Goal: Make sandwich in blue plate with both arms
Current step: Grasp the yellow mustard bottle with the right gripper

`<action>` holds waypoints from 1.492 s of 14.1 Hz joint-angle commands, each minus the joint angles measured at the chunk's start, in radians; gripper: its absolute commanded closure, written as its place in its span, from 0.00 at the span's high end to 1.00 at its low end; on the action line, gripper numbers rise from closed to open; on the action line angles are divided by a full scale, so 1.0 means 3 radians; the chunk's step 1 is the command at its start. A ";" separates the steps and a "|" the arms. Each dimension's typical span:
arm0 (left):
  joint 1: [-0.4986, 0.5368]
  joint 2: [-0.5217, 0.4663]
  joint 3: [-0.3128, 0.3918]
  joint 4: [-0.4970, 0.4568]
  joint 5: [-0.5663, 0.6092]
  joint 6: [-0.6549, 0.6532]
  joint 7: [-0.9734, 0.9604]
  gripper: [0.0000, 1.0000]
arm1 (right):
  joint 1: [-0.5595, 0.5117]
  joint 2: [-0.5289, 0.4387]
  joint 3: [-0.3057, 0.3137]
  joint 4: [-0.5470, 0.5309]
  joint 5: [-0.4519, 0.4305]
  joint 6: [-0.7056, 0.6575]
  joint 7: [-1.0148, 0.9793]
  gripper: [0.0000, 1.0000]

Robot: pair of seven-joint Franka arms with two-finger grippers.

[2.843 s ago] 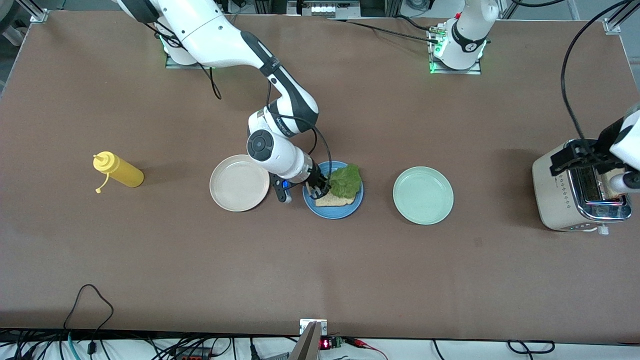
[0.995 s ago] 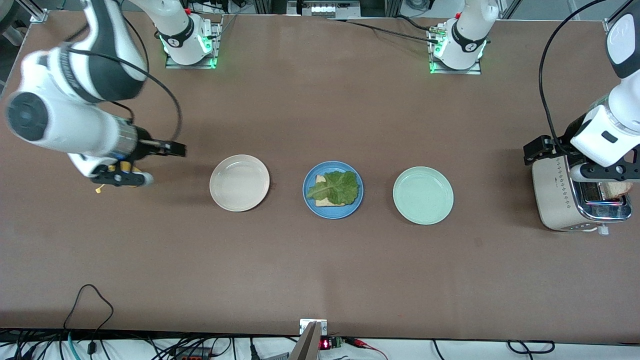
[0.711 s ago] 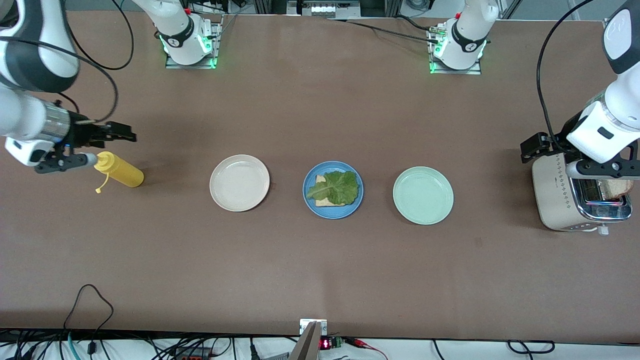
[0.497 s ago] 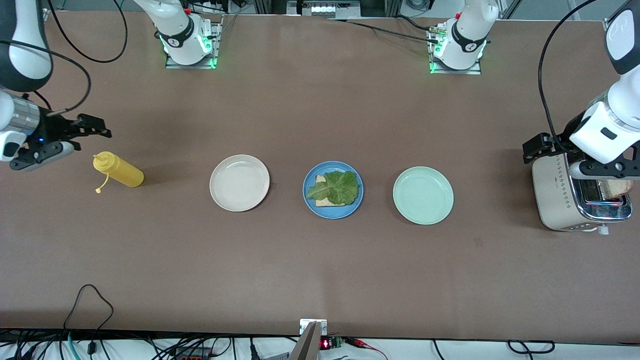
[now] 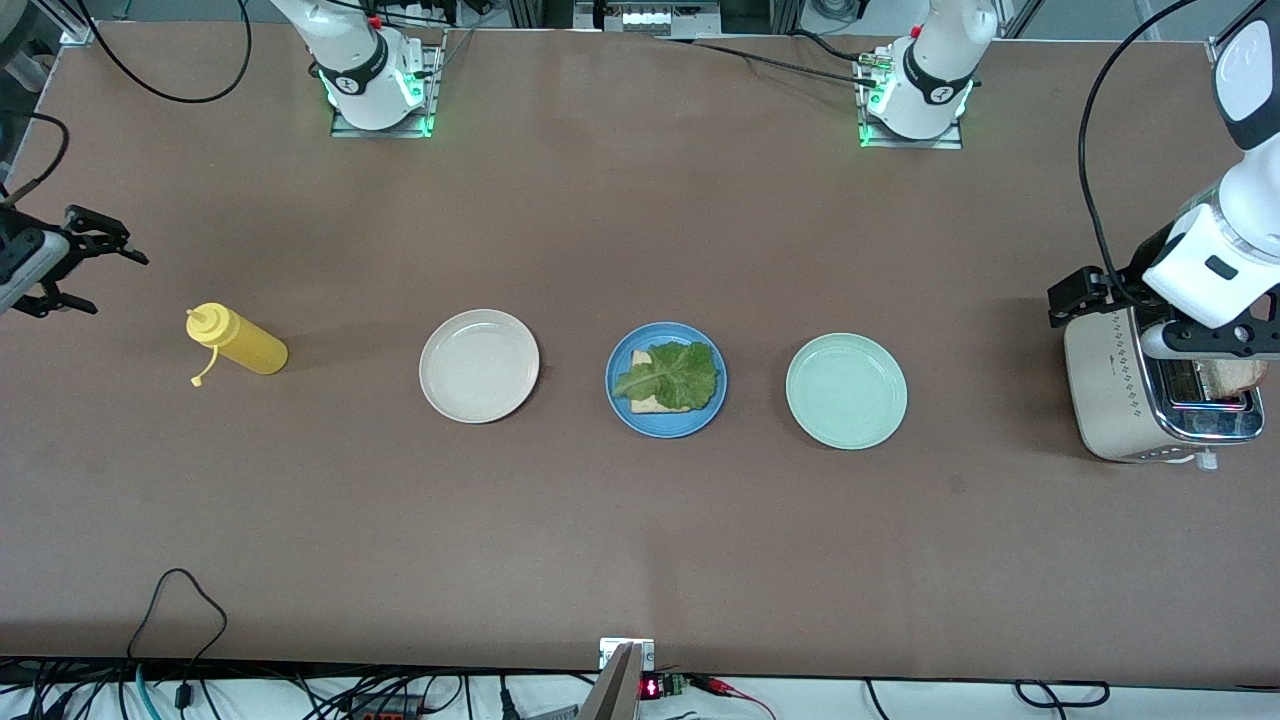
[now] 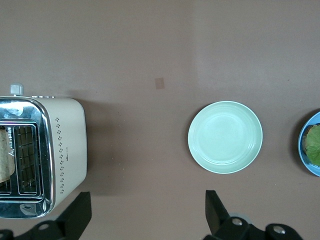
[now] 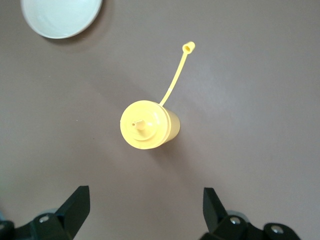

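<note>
The blue plate point(image 5: 617, 400) sits mid-table, between two other plates. On it lies one slice of speckled bread point(image 5: 648, 403) with a ruffled lettuce leaf point(image 5: 670, 373) on top. The left wrist view catches the plate's edge point(image 6: 303, 150). Another bread slice point(image 5: 1235, 376) stands in a toaster slot. My left gripper point(image 5: 1068, 297) point(image 6: 146, 205) hangs open and empty over the table beside the toaster. My right gripper point(image 5: 115, 283) point(image 7: 145, 200) is open and empty over bare table at the right arm's end, close to the yellow bottle.
A cream toaster point(image 5: 1110, 385) point(image 6: 65, 145) stands at the left arm's end. A mint-green plate point(image 5: 846, 390) point(image 6: 225, 136) and a cream-white plate point(image 5: 479, 365) point(image 7: 60, 15) flank the blue one. A yellow squeeze bottle point(image 5: 240, 342) point(image 7: 147, 125) stands uncapped. Cables point(image 5: 180, 600) lie along the front edge.
My right arm has left the blue plate, swung past the yellow bottle and out to the table's end, leaving the lettuce on the bread. The left arm has barely shifted by the toaster.
</note>
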 commanded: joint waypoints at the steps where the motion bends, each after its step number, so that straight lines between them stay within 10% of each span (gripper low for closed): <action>1: 0.0019 -0.0084 -0.0007 -0.0097 -0.0028 0.0036 0.0035 1.00 | -0.0277 0.0213 0.0032 -0.0018 0.0457 0.0079 -0.0982 1.00; 10: 0.0025 -0.0115 -0.0012 -0.0097 -0.0028 -0.0195 0.0041 1.00 | -0.0605 0.1215 0.0042 0.0135 0.1680 -0.0079 -0.2881 1.00; 21: 0.0019 -0.0120 -0.0017 -0.0102 -0.0028 -0.0164 0.0035 1.00 | -0.0661 0.1840 0.0088 0.0360 0.2167 -0.0412 -0.3424 1.00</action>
